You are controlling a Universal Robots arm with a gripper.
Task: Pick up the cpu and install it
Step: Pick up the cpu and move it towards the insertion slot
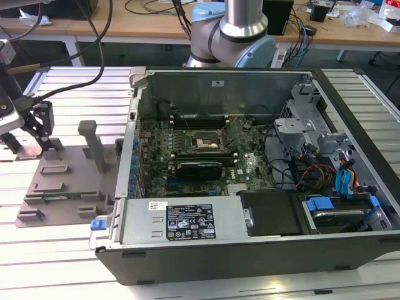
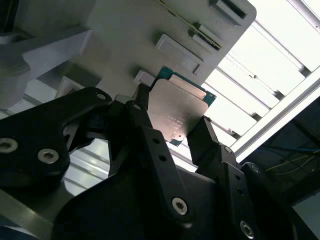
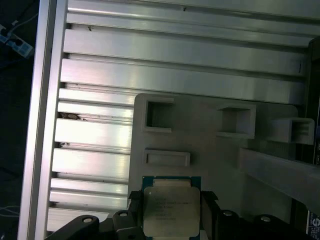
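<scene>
The cpu [image 3: 167, 210] sits squarely between my fingers [image 2: 150, 135], its shiny grey metal top facing both wrist cameras and a thin green edge showing around it. My gripper [image 2: 173, 107] is clamped on the cpu [image 2: 177, 112], one dark finger pressed against each of two opposite edges. The chip hangs well clear of the surface below. Beneath it lies a grey moulded fixture plate [image 3: 210, 155] with raised rectangular pockets and a long bar. In the exterior view my gripper [image 1: 28, 140] hangs over the end of that plate [image 1: 62, 181] at the exterior view's left. The plate lies on a ribbed aluminium table [image 1: 75, 94]. Toward the exterior view's right stands an open computer case [image 1: 219, 87], well apart from the chip. Inside it lies a green motherboard [image 1: 250, 169] with a dark, metal-framed square socket [image 1: 206, 142] and a long black card [image 1: 200, 169] just beside it.
</scene>
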